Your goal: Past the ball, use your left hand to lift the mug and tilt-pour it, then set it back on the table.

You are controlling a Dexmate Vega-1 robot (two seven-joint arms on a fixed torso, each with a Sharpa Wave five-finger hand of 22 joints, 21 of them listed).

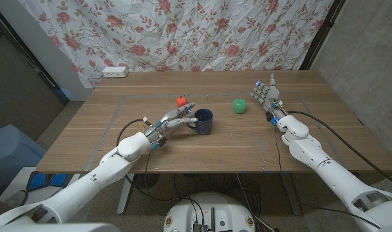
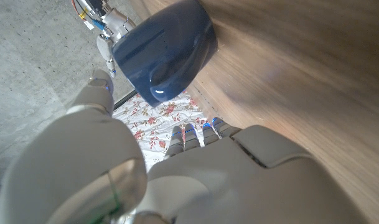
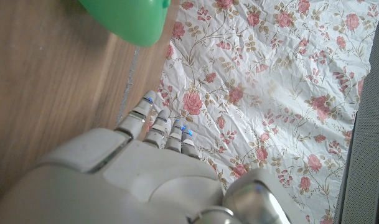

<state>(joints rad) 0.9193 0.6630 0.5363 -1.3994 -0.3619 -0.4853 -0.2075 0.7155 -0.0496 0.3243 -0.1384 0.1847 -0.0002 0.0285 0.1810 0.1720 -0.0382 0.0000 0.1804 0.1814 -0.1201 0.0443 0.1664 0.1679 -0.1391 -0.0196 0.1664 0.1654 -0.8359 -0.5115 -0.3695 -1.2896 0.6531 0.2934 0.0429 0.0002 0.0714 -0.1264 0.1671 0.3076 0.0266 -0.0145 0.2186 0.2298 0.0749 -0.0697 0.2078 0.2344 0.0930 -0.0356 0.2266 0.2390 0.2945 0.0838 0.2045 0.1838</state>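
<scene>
The dark blue mug (image 1: 203,121) stands upright on the wooden tabletop (image 1: 118,138) near its middle, handle turned toward the robot's left. The left hand (image 1: 177,118) reaches in from that side, fingers extended toward the mug, fingertips (image 1: 191,120) at the handle; whether they actually close on it cannot be told from the head view. In the left wrist view the mug (image 2: 166,53) sits just past the back of the left hand (image 2: 195,180) with the fingers (image 2: 188,134) pointing toward it (no grip shows there either).

A small red and orange object (image 1: 181,101), possibly a toy fruit, lies just behind the left hand. The green ball (image 1: 239,106) rests to the right of the mug, apart from it.

The right hand (image 1: 266,96) is raised above the tabletop beyond the ball on the robot's right, fingers spread and upright, holding nothing. The right wrist view shows the ball (image 3: 128,18) near that hand (image 3: 139,180), not touching it, with a flowered curtain (image 3: 270,81) behind.
</scene>
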